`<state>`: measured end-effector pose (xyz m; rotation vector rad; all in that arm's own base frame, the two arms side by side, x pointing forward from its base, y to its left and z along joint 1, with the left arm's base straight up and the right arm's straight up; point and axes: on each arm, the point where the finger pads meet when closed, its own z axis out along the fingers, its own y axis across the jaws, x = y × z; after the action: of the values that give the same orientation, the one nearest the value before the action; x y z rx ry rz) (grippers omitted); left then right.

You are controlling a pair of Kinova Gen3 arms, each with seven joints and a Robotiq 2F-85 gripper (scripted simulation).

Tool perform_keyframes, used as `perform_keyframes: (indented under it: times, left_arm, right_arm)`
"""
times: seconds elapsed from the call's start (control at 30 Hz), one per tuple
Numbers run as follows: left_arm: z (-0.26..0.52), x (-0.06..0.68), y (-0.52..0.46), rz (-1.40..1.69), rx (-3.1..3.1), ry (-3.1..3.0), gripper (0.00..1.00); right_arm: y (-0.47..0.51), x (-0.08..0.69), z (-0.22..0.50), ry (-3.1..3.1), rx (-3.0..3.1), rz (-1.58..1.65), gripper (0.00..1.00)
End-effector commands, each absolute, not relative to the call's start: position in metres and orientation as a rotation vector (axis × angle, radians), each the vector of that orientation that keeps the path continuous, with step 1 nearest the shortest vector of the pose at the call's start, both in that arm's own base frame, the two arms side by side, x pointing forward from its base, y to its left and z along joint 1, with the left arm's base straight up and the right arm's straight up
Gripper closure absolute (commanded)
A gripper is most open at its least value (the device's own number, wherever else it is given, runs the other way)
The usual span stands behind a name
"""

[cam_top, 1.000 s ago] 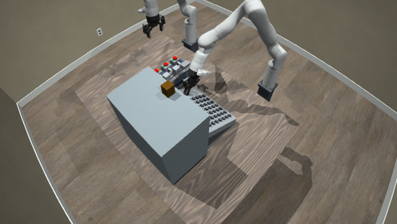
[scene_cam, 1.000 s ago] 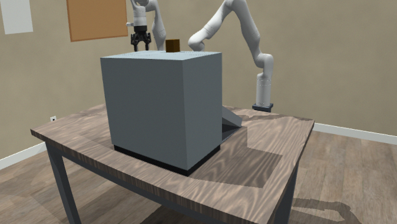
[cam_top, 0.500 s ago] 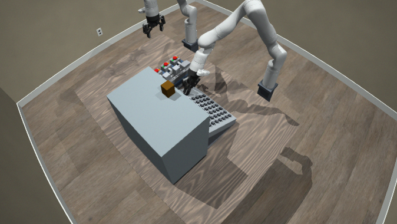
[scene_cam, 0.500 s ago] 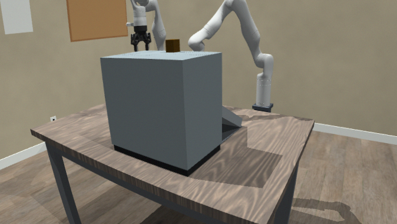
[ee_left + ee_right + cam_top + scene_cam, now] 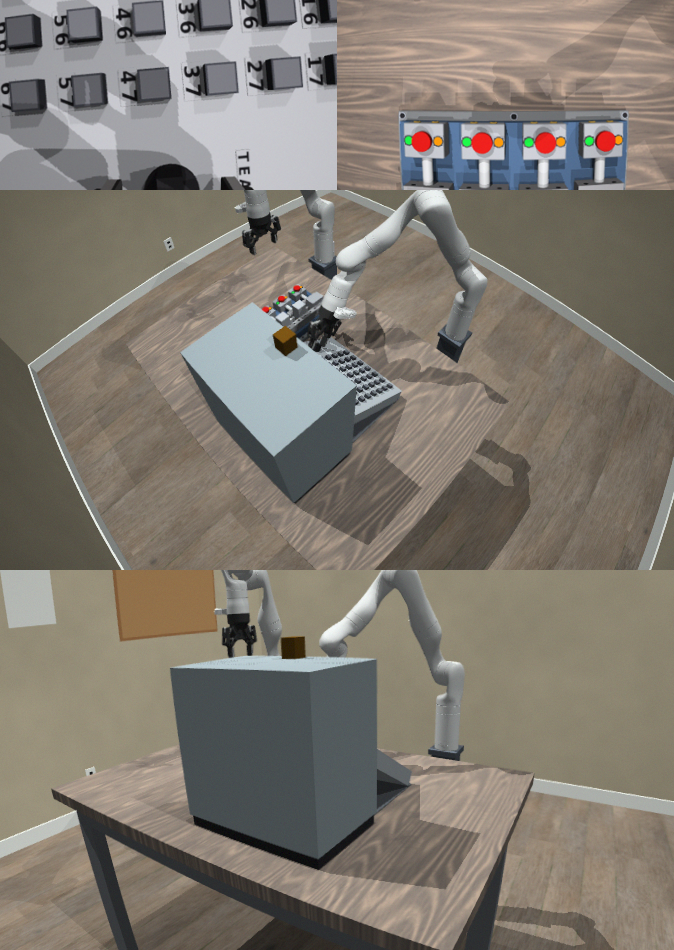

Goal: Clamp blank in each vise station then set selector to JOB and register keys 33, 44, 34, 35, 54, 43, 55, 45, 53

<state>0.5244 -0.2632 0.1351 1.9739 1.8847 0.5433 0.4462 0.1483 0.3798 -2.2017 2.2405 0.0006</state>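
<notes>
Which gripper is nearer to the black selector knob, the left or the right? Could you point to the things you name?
Left: its gripper [image 5: 325, 340] [image 5: 171, 184] is at the knob [image 5: 171, 176]; the right gripper [image 5: 264, 244] [image 5: 241, 654] hangs farther away.

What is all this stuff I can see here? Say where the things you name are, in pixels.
Grey-blue box-shaped cabinet [image 5: 260, 385] [image 5: 250, 745]: one, on the table
Dark amber cube lamp [image 5: 285, 341] [image 5: 293, 647]: one, on the cabinet
Sloping keypad panel [image 5: 377, 401] [image 5: 395, 767]: one, pale grey with grey keys, beside the cabinet
Round black knob [image 5: 171, 174]: one, on the panel
Round red valve knobs [image 5: 482, 142]: four, on the blue vise unit
Wood-grain table [image 5: 200, 320] [image 5: 450, 810] [image 5: 464, 55]: one, brown, beneath
Orange-brown wall board [image 5: 167, 602]: one
Robot arms: two, white, black grippers
</notes>
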Motion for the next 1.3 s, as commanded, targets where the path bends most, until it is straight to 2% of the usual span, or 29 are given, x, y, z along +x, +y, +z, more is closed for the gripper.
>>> perform_keyframes:
  times: [0.0,0.5,0.53,0.87,1.27]
  left_arm:
    - [0.14,0.523,-0.263,0.544,1.973,1.883,0.403]
    - [0.181,0.499,-0.264,0.544,1.973,1.883,0.403]
    - [0.181,0.499,-0.264,0.544,1.973,1.883,0.903]
    - [0.18,0.514,-0.231,0.541,1.96,1.894,0.903]
    - [0.178,0.571,-0.106,0.528,1.911,1.934,0.903]
  right_arm:
    - [0.148,0.446,0.38,2.239,-2.201,-0.001,0.002]
    - [0.148,0.446,0.38,2.239,-2.201,-0.001,0.002]
    - [0.148,0.446,0.38,2.239,-2.201,-0.001,0.002]
    - [0.148,0.446,0.38,2.239,-2.201,-0.001,0.002]
    - [0.148,0.446,0.38,2.239,-2.201,-0.001,0.002]
